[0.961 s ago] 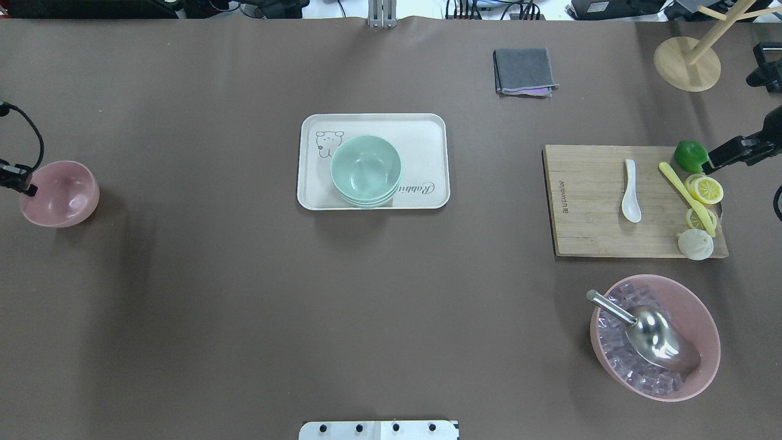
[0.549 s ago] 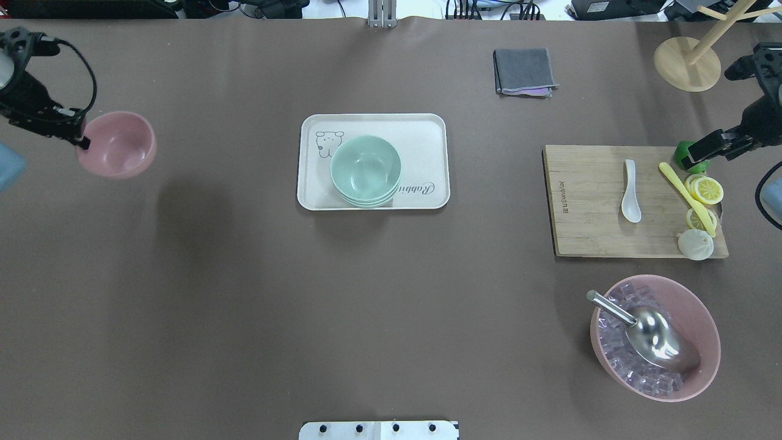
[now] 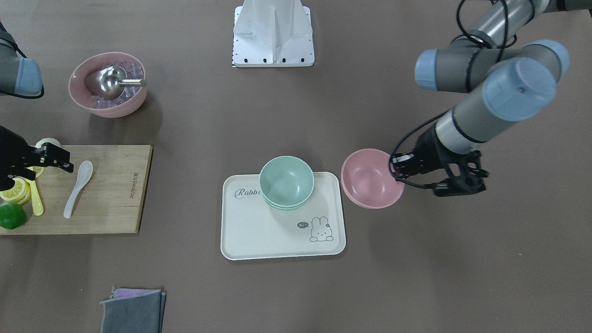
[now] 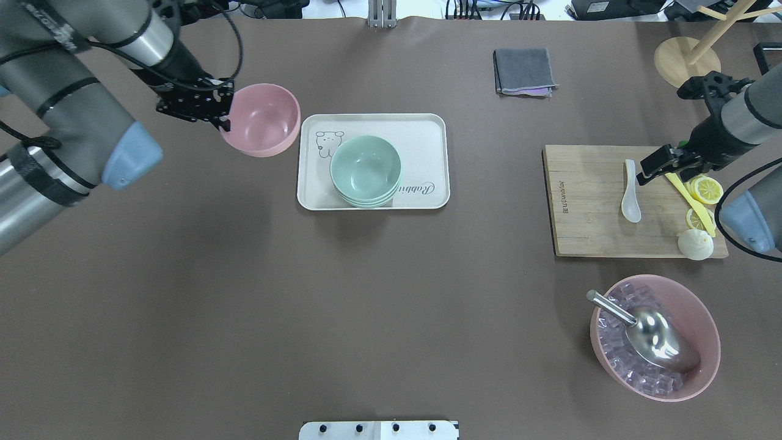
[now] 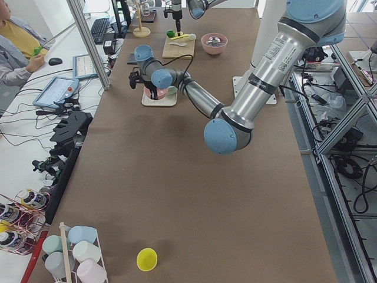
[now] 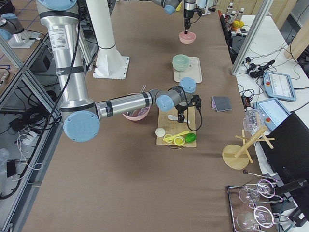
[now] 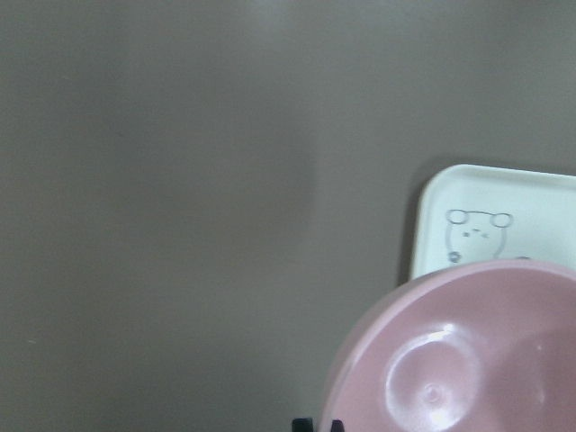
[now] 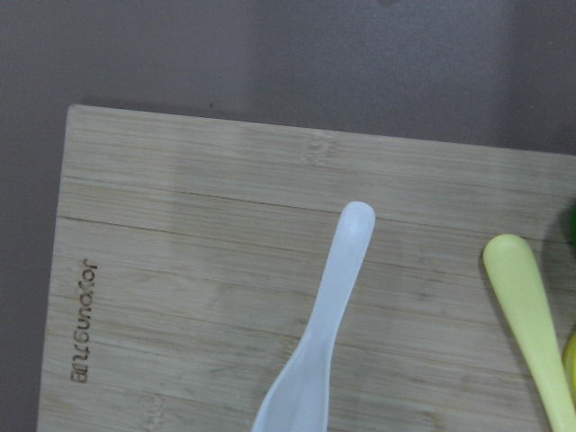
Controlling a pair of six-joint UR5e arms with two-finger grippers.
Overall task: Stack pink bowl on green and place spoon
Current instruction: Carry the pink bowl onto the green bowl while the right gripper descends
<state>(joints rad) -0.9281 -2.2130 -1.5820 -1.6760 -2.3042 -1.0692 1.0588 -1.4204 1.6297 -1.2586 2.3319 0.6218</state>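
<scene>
The white spoon [image 8: 324, 315] loses its scoop below the right wrist view; in the left one, the pink bowl [image 7: 459, 360] hides most of the tray [image 7: 540, 216].

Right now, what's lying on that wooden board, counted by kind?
On the wooden board:
White spoon: 1
Yellow spoon: 1
Lemon slices: 3
White bun: 1
Lime: 1
Total: 7
</scene>
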